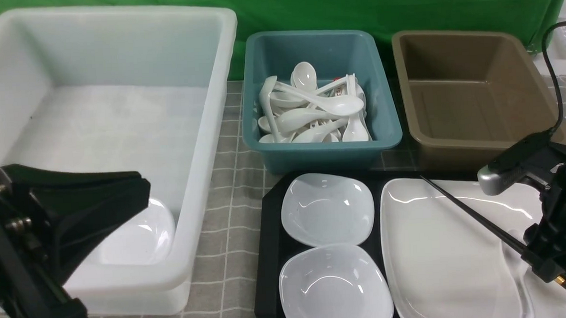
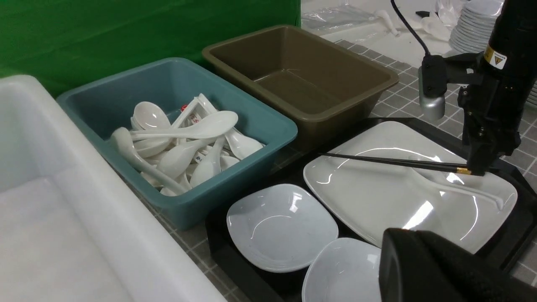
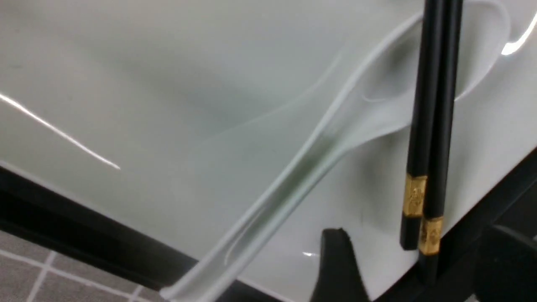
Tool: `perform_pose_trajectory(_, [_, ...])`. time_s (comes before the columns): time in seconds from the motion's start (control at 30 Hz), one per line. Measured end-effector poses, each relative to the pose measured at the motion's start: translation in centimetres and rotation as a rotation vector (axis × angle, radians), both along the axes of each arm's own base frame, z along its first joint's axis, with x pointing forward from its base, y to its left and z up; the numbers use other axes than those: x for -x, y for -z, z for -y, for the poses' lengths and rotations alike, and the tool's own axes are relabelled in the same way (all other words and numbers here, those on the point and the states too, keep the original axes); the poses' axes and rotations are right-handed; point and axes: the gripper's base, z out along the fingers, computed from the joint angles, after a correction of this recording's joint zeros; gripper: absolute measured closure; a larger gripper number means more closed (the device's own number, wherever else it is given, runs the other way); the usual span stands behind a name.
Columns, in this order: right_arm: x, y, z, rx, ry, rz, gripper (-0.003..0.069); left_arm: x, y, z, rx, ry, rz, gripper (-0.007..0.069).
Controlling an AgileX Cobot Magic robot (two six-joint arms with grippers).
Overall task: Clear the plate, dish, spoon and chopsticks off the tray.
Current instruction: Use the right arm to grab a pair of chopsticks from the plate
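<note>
The black tray (image 1: 270,255) holds two small white dishes (image 1: 327,208) (image 1: 334,288) and the large white plate (image 1: 439,247). The black chopsticks (image 1: 472,215) lie slanted across the plate, over the white spoon (image 1: 514,268). My right gripper (image 1: 548,267) is open, low over the plate's near right corner. In the right wrist view its fingers (image 3: 335,264) straddle the gold-banded ends of the chopsticks (image 3: 432,105), which cross the spoon (image 3: 293,180). My left gripper (image 1: 143,184) looks shut and empty above the white tub; it also shows in the left wrist view (image 2: 402,239).
The big white tub (image 1: 213,85) at left holds one small dish (image 1: 143,237). The teal tub (image 1: 321,150) behind the tray holds several white spoons. The brown tub (image 1: 478,145) at back right is empty. A stack of plates (image 2: 474,21) stands far right.
</note>
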Motion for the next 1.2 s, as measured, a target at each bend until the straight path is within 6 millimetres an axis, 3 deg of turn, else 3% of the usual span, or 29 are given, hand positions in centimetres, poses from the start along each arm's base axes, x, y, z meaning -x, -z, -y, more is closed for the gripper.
perform_pose_trajectory(0.23, [-1.5,2.0,1.7,-0.007,0.042,-0.013,0.0208,0.0,0.0,0.0,0.003,0.001,-0.002,0.0615])
perform_pose_trajectory(0.43, [-2.6,3.9,1.4,-0.032,0.001,-0.015,0.0208,0.0,0.0,0.0,0.005,0.001,-0.001,0.0615])
perform_pose_trajectory(0.9, [-3.0,5.4,1.3,-0.028,-0.041,-0.059,0.0214,0.0,-0.1,0.0,0.005,0.001,0.000,0.0615])
perform_pose_trajectory(1.1, [-2.9,5.4,1.3,-0.026,-0.040,-0.068,0.0325,0.0,-0.1,0.0,0.005,0.001,0.000,0.0615])
perform_pose_trajectory(1.2, [-2.9,5.4,1.3,-0.026,-0.039,-0.071,0.0453,0.0,-0.1,0.0,0.008,0.002,-0.001,0.0615])
